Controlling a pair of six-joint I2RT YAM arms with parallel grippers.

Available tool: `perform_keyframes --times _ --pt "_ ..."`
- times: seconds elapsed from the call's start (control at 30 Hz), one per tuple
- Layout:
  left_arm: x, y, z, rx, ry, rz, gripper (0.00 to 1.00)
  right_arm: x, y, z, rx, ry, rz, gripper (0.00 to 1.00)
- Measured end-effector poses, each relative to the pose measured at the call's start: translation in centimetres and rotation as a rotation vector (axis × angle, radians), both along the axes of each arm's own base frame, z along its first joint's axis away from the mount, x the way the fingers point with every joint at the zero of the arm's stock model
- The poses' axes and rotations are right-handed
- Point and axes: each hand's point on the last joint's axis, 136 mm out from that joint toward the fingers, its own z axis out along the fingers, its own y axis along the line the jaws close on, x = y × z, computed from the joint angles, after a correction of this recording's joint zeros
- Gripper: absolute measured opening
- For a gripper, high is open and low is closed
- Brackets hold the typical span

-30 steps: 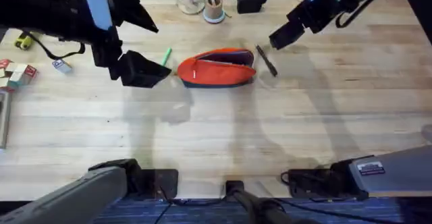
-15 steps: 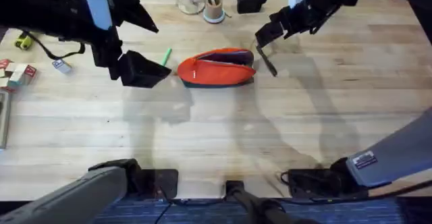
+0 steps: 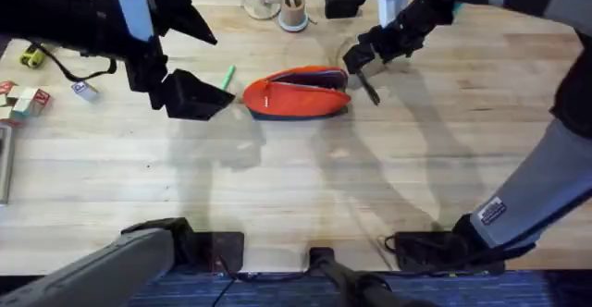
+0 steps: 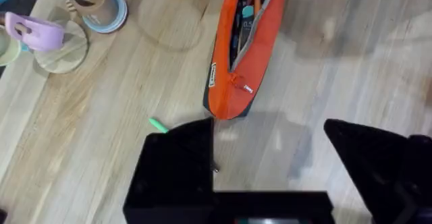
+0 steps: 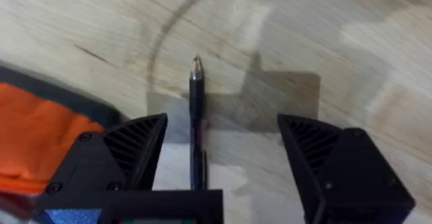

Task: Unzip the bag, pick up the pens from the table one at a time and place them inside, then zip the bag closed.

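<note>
Orange-red, already unzipped, the bag (image 3: 297, 92) lies mid-table; the black pen (image 5: 196, 126) rests just beside its end; the right gripper (image 5: 223, 150) hovers over it, jaws wide, empty; next, descend and close; the left gripper (image 4: 270, 163) waits open beside the green pen (image 3: 228, 77).
</note>
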Motion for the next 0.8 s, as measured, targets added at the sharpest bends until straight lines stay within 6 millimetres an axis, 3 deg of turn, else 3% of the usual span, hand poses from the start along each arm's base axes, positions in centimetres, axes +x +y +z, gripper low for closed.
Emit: perform_keyframes --times 0.43,0.53,0.6,0.8 --pt "0.0 0.0 0.0 0.0 0.0 0.0 0.993 1.1 2.1 -1.2 -0.084 -0.047 0.05 0.971" --pt "0.0 0.0 0.0 0.0 0.0 0.0 0.993 1.2 2.3 -1.3 -0.112 -0.055 0.055 0.818" --pt "0.0 0.0 0.0 0.0 0.0 0.0 0.993 1.2 2.6 -1.4 -0.119 -0.059 0.06 0.635" --pt "0.0 0.0 0.0 0.0 0.0 0.0 0.993 1.2 3.2 -1.3 -0.126 -0.065 0.069 0.309"
